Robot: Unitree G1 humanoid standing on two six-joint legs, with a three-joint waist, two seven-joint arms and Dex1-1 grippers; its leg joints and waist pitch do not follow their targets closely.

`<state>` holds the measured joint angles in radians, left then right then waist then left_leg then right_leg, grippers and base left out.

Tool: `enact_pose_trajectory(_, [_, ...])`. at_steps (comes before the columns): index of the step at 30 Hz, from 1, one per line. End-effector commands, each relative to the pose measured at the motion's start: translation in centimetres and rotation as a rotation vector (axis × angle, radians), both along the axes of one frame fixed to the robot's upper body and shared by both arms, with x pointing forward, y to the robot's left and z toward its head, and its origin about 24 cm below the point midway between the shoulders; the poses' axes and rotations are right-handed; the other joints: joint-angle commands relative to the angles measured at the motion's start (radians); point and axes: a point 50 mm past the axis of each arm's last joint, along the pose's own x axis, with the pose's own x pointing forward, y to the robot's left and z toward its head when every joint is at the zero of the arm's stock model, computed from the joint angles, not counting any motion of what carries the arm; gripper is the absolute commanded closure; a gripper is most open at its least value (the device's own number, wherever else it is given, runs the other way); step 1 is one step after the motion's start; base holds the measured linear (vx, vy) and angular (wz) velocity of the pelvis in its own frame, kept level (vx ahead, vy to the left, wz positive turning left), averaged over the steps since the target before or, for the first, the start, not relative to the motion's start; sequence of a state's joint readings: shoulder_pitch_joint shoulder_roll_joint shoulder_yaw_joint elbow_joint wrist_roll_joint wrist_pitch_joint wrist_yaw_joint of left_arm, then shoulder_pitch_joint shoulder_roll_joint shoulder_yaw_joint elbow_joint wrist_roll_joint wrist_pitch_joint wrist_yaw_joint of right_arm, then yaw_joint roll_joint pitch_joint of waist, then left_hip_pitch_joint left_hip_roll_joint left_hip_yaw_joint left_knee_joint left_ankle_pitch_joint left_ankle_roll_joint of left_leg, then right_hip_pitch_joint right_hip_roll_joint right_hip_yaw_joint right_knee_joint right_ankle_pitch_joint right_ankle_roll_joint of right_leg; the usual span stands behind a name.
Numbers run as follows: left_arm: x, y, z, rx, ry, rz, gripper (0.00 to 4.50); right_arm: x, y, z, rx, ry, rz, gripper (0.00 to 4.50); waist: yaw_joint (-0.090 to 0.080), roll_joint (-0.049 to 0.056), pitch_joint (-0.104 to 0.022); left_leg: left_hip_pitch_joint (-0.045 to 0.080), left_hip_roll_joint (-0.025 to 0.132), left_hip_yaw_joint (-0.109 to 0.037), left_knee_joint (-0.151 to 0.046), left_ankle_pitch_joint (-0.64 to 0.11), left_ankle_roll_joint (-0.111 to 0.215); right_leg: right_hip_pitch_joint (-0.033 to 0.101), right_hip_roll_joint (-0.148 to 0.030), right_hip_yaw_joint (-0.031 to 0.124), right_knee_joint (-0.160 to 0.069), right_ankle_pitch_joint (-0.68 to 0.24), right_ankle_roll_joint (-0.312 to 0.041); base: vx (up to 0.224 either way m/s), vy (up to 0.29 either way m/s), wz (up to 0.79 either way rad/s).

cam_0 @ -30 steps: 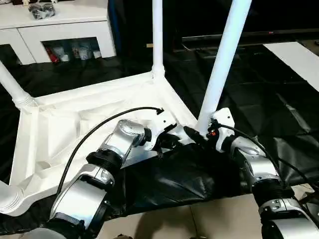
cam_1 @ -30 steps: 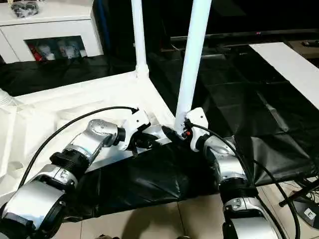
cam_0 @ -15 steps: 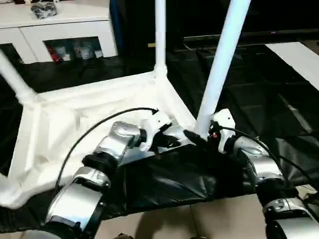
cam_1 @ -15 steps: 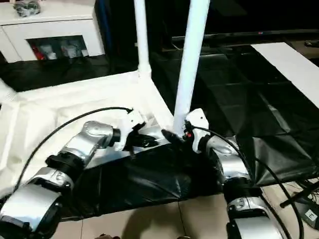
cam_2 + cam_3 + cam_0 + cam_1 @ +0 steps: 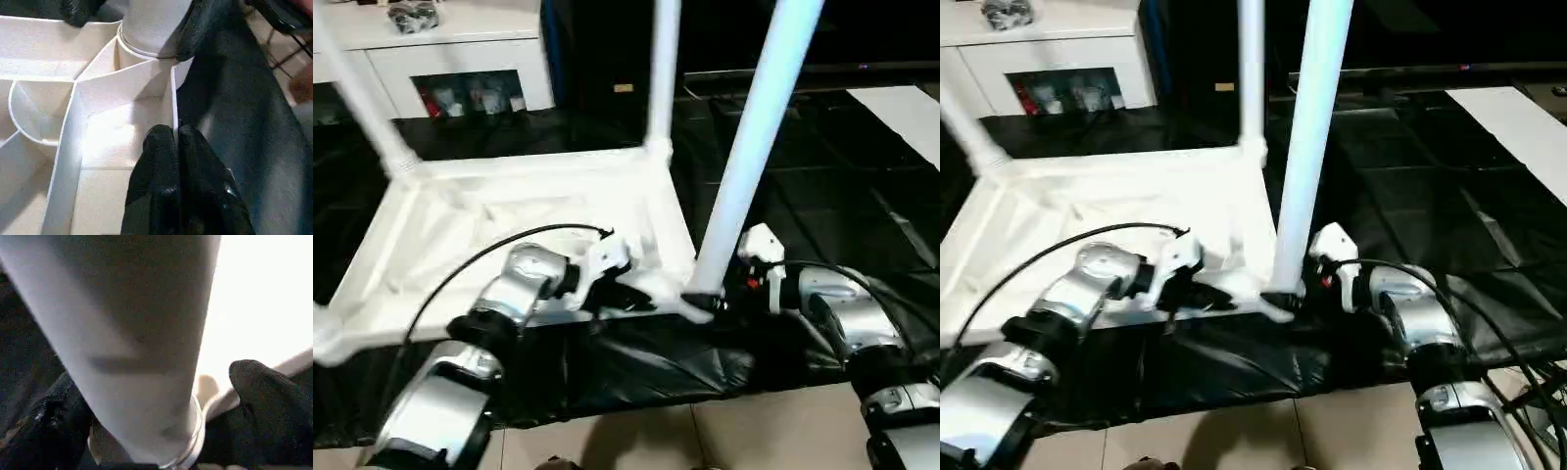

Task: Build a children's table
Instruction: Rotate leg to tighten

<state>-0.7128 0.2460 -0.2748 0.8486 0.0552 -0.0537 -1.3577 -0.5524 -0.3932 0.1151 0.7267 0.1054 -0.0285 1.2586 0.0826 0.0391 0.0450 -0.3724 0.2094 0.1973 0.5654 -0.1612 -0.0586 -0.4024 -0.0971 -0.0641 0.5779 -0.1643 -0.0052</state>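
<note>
The children's table (image 5: 509, 215) lies upside down on a black sheet, ribbed underside up, with white legs standing in its corner sockets. My left gripper (image 5: 175, 137) is shut on the thin rim wall at the near edge, just left of the near right corner; in the head view this left gripper (image 5: 631, 294) reaches in from the left. The near right leg (image 5: 744, 176) rises from that corner. My right gripper (image 5: 161, 396) is open, one black finger (image 5: 259, 391) on each side of the leg's base, with a gap showing beside it.
A white cabinet (image 5: 460, 49) stands at the back left with a dark bundle (image 5: 411, 15) on top. The black sheet (image 5: 656, 362) covers the floor under the table. A white board (image 5: 901, 108) lies at the far right. Pale tiles (image 5: 636, 441) show nearest me.
The camera has shifted. My left fingers have closed onto the table's rim. My right fingers have spread a little wider around the leg's base.
</note>
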Motion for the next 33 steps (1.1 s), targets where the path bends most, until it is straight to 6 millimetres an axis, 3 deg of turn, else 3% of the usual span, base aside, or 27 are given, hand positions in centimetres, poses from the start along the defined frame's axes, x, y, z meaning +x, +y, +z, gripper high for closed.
enact_pose_trajectory(1, [-0.8, -0.7, -0.2, 0.026, 0.019, -0.128, 4.5, -0.2, 0.5, -0.4, -0.022, 0.037, 0.051, 0.04, 0.0, -0.013, -0.063, 0.016, 0.025, -0.005, -0.058, -0.266, 0.072, 0.046, -0.042, 0.029, -0.06, -0.232, -0.251, 0.0, 0.0, 0.0])
enact_pose_trajectory(9, [-0.5, -0.2, 0.2, 0.034, 0.015, -0.142, 4.5, -0.5, 1.3, -0.7, -0.021, 0.068, 0.135, 0.78, 0.005, -0.012, -0.066, 0.015, 0.024, -0.005, -0.055, -0.238, 0.08, 0.049, -0.042, 0.028, -0.052, -0.171, -0.27, 0.0, 0.0, 0.0])
enact_pose_trajectory(19, [-0.4, -0.3, 0.2, 0.02, 0.016, -0.136, 4.5, -1.1, 1.6, -1.0, -0.009, 0.097, 0.176, 1.52, 0.006, -0.014, -0.067, 0.015, 0.023, -0.005, -0.053, -0.23, 0.083, 0.05, -0.042, 0.028, -0.051, -0.171, -0.271, 0.0, 0.0, 0.0])
enact_pose_trajectory(20, [-0.4, -0.2, 0.2, 0.019, 0.016, -0.135, 4.5, -1.1, 1.7, -1.1, -0.009, 0.099, 0.179, 1.65, 0.006, -0.019, -0.067, 0.015, 0.023, -0.004, -0.053, -0.229, 0.084, 0.05, -0.042, 0.028, -0.051, -0.174, -0.27, 0.0, 0.0, 0.0])
enact_pose_trajectory(24, [-0.3, -0.1, 0.3, 0.014, 0.018, -0.126, 4.5, -1.3, 1.8, -1.2, -0.012, 0.112, 0.196, 1.98, 0.007, -0.017, -0.067, 0.015, 0.023, -0.005, -0.052, -0.224, 0.084, 0.05, -0.043, 0.028, -0.051, -0.182, -0.266, 0.0, 0.0, 0.0])
enact_pose_trajectory(30, [0.0, 0.0, 0.4, 0.009, 0.016, -0.094, 4.5, -1.2, 2.2, -1.4, 0.028, 0.118, 0.153, 2.08, 0.008, -0.013, -0.068, 0.015, 0.023, -0.005, -0.052, -0.224, 0.084, 0.05, -0.043, 0.028, -0.05, -0.167, -0.273, 0.0, 0.0, 0.0])
enact_pose_trajectory(33, [0.5, -0.5, 0.4, 0.0, 0.003, -0.012, 4.5, -0.5, 2.5, -1.6, 0.065, 0.073, 0.007, 2.09, 0.007, -0.014, -0.065, 0.015, 0.023, -0.005, -0.055, -0.241, 0.07, 0.049, -0.043, 0.028, -0.053, -0.206, -0.261, 0.0, 0.0, 0.0])
